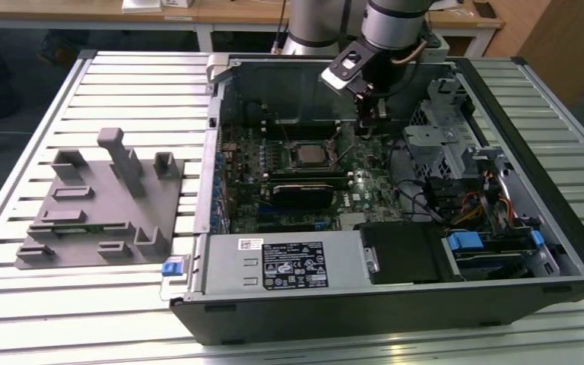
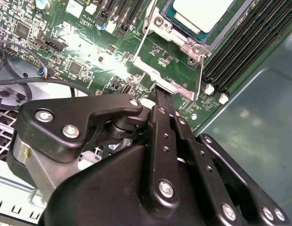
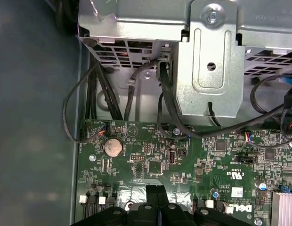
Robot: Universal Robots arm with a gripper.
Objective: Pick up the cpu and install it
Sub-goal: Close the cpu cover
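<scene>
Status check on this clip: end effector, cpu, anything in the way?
End effector shut, empty, low over the motherboard beside the socket. Cpu lying in the socket. Nothing seen on top of it.

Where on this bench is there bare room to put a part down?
Bare table slats lie beyond the grey fixture block and along the near edge before it. Inside the computer case it is crowded: motherboard, cables, drive cage, gripper.
</scene>
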